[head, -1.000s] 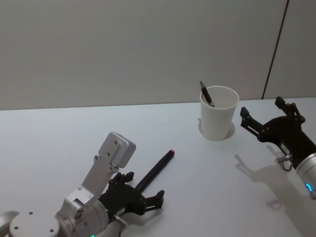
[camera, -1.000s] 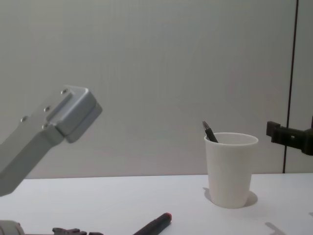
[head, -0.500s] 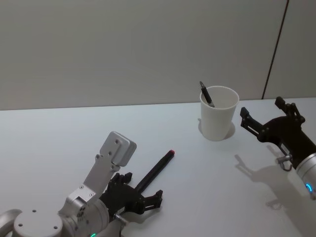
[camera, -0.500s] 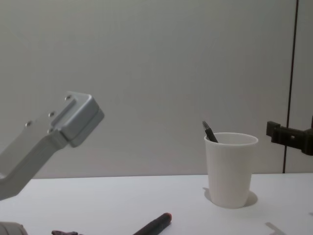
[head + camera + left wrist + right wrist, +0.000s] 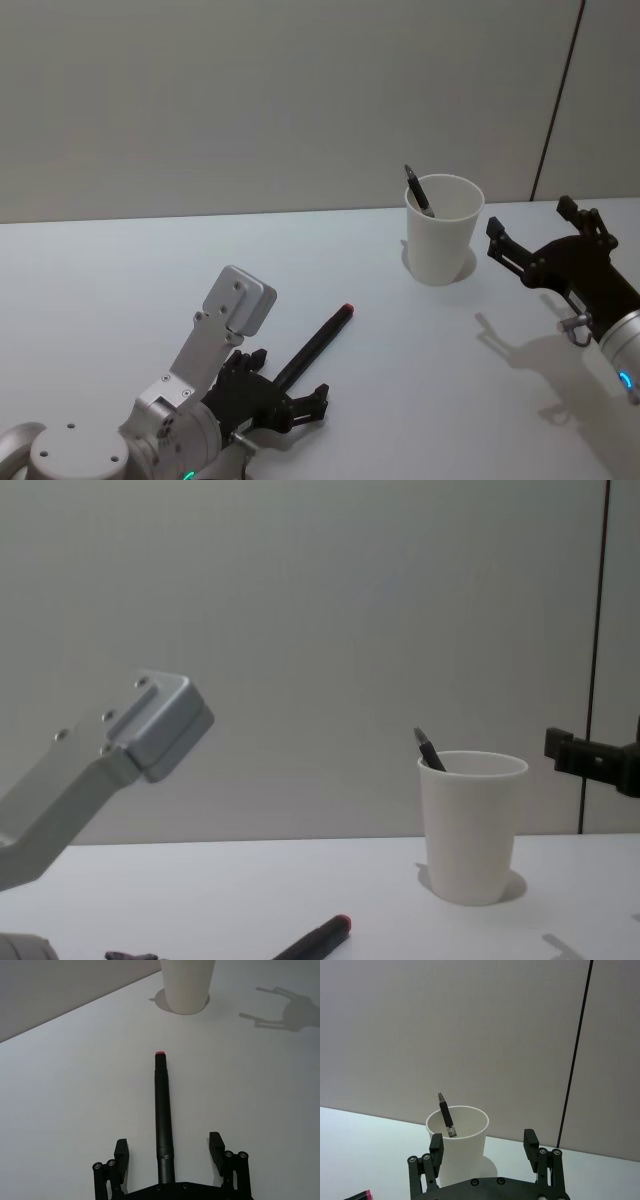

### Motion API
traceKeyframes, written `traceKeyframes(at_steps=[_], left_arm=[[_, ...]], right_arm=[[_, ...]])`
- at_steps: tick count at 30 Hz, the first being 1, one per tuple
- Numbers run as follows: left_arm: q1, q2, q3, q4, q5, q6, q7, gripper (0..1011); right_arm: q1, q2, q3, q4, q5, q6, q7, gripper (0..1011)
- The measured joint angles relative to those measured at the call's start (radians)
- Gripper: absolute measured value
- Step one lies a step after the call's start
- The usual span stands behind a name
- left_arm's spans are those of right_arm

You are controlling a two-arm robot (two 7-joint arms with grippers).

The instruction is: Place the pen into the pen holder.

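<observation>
Left gripper (image 5: 168,1142), jaws spread, straddles the black red-tipped pen (image 5: 318,342) lying near the front edge of the tabletop (image 5: 120,280), not yet grasped. Next: clench, lift, carry it to the white paper cup (image 5: 443,243) toward the back edge. Right gripper (image 5: 530,217) idles open beside the cup

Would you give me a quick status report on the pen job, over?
Left hand open, straddling the black pen on the table. Right hand open beside the pen holder. Nothing between; second pen already inside.
</observation>
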Motion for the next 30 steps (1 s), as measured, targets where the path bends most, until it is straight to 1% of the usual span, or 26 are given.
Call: traceKeyframes(at_steps=[2,4,6,8,9,12,13,15,16,18,19,21,22,23,25,26,27,30], left_arm=[[0.000,0.000,0.000,0.000,0.000,0.000,0.000,1001],[0.000,-0.001,0.000,0.001,0.001,0.001,0.000,978],[-0.001,-0.001,0.000,0.001,0.001,0.001,0.000,927],[-0.001,-0.001,0.000,0.001,0.001,0.001,0.001,903],[-0.001,-0.001,0.000,0.001,0.001,0.001,0.001,849],[-0.001,-0.002,0.000,0.001,0.001,0.001,0.001,797],[-0.001,-0.002,0.000,0.001,0.002,0.002,0.001,746],[-0.001,-0.002,0.000,0.001,0.002,0.002,0.001,705],[-0.001,-0.002,0.000,0.001,0.002,0.002,0.001,650],[-0.001,-0.002,0.000,0.002,0.002,0.002,0.001,607],[-0.001,-0.002,0.000,0.002,0.002,0.002,0.001,546],[-0.001,-0.003,0.000,0.002,0.002,0.003,0.001,507],[-0.001,-0.003,0.000,0.002,0.002,0.003,0.001,464],[-0.001,-0.003,0.000,0.002,0.002,0.003,0.001,464],[-0.001,-0.003,0.000,0.002,0.002,0.003,0.001,362],[-0.001,-0.003,0.000,0.002,0.002,0.004,0.001,362],[-0.001,-0.003,0.000,0.002,0.002,0.004,0.001,306],[-0.001,-0.003,0.000,0.002,0.002,0.005,0.001,225]], right_arm=[[0.000,0.000,0.000,0.000,0.000,0.000,0.000,1001],[0.000,0.000,0.000,0.000,0.000,0.000,0.000,1001],[0.000,0.000,0.000,0.000,0.000,0.000,0.000,1001],[0.000,0.000,0.000,0.000,0.000,0.000,0.000,1001],[0.000,0.000,0.000,0.000,0.000,0.000,0.000,1001],[0.000,0.000,0.000,0.000,0.000,0.000,0.000,1001],[0.000,0.000,0.000,0.000,0.000,0.000,0.000,1001],[0.000,0.000,0.000,0.000,0.000,0.000,0.000,1001],[0.000,0.000,0.000,0.000,0.000,0.000,0.000,1001],[0.000,0.000,0.000,0.000,0.000,0.000,0.000,1001],[0.000,0.000,0.000,0.000,0.000,0.000,0.000,1001],[0.000,0.000,0.000,0.000,0.000,0.000,0.000,1001],[0.000,0.000,0.000,0.000,0.000,0.000,0.000,1001],[0.000,0.000,0.000,0.000,0.000,0.000,0.000,1001],[0.000,0.000,0.000,0.000,0.000,0.000,0.000,1001],[0.000,0.000,0.000,0.000,0.000,0.000,0.000,1001],[0.000,0.000,0.000,0.000,0.000,0.000,0.000,1001],[0.000,0.000,0.000,0.000,0.000,0.000,0.000,1001]])
